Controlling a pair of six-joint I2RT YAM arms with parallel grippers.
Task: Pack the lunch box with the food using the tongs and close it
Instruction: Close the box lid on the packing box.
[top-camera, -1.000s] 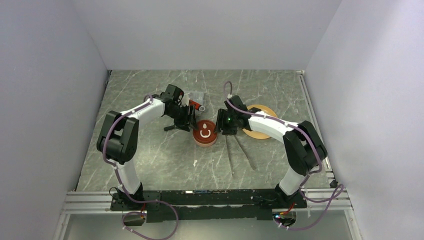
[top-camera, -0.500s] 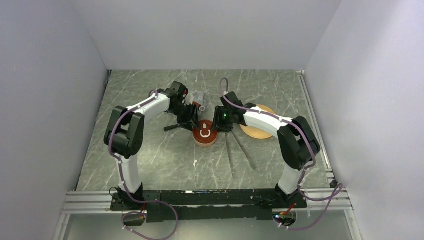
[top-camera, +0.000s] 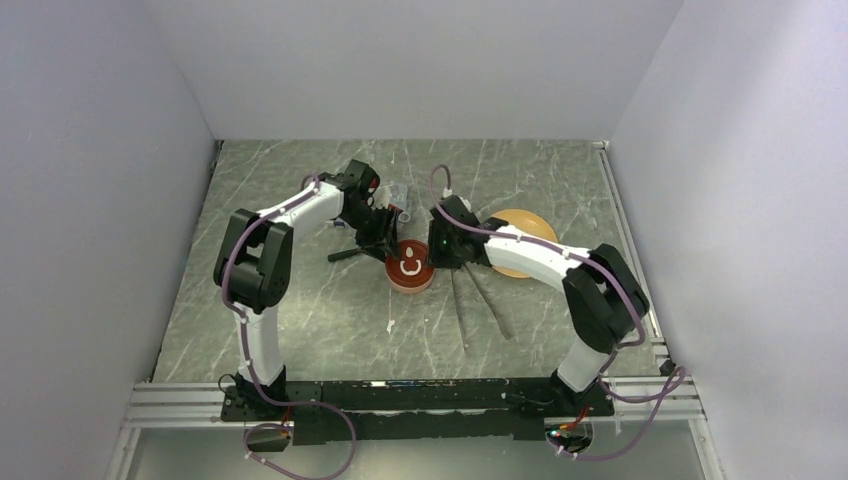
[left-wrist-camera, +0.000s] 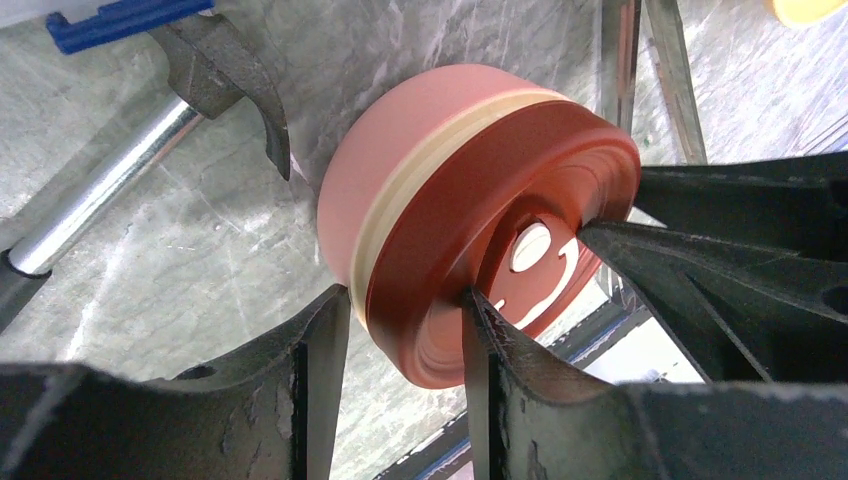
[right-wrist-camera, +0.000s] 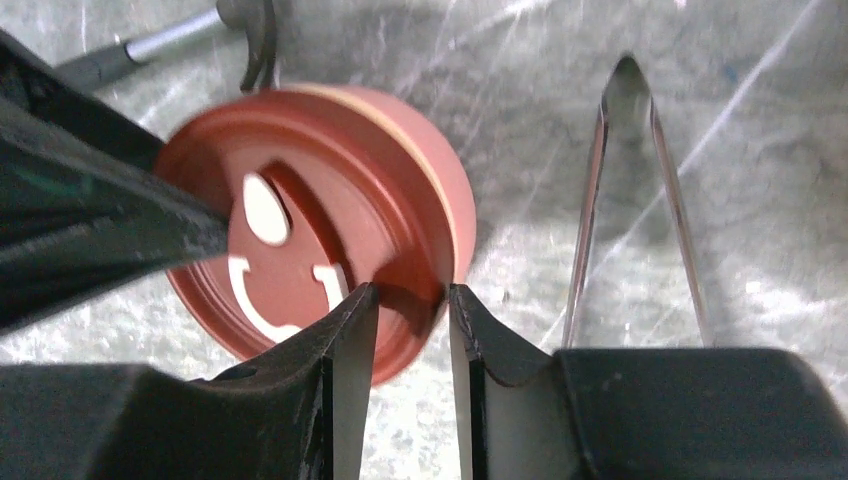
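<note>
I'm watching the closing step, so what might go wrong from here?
The left gripper and right gripper each straddle the rim of the lid from opposite sides; uneven squeezing may tip the lid or drag the tub. The hammer lies close beside the tub, so a finger might knock it.

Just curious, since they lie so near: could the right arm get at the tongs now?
Probably yes: the tongs lie uncovered beside the right pincer, though it straddles the lid at the rim and must back off first.

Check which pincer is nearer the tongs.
Right. The right pincer straddles the lunch box rim on the tongs side; the left pincer is on the opposite side, by the hammer.
</note>
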